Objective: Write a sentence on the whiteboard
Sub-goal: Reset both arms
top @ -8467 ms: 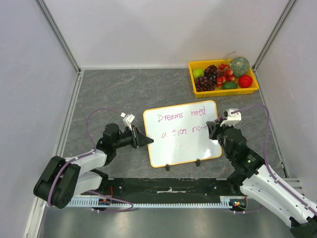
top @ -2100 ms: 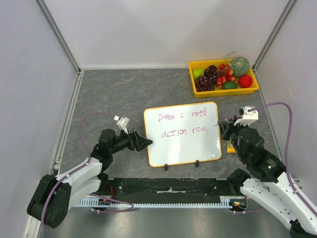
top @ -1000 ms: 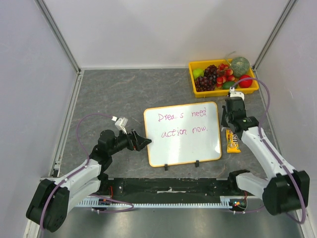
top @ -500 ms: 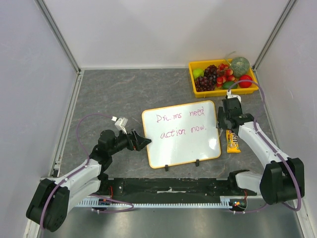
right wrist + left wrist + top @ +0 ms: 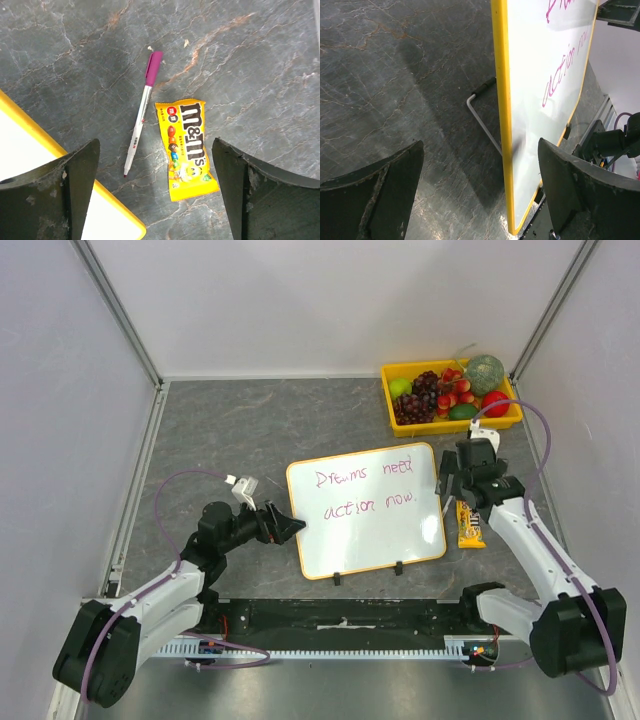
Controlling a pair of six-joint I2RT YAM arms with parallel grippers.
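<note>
The whiteboard, white with an orange-yellow frame, stands at mid table with "Dreams need action now." in pink on it. My left gripper is open, and the board's left edge stands between its fingers without a visible grip. My right gripper hangs open just right of the board, holding nothing. Under it a white marker with a purple cap lies flat on the table, its tip near the board's frame. In the wrist views the left gripper and right gripper both show wide-apart fingers.
A yellow M&M's bag lies beside the marker, right of the board. A yellow tray of fruit sits at the back right. The board's wire stand rests on the grey stone-patterned table.
My right gripper has opened and let the marker go; it now lies on the table. The right arm moved to the right and lower. The board stayed in place. The left arm has shifted a little and its gripper has opened.
</note>
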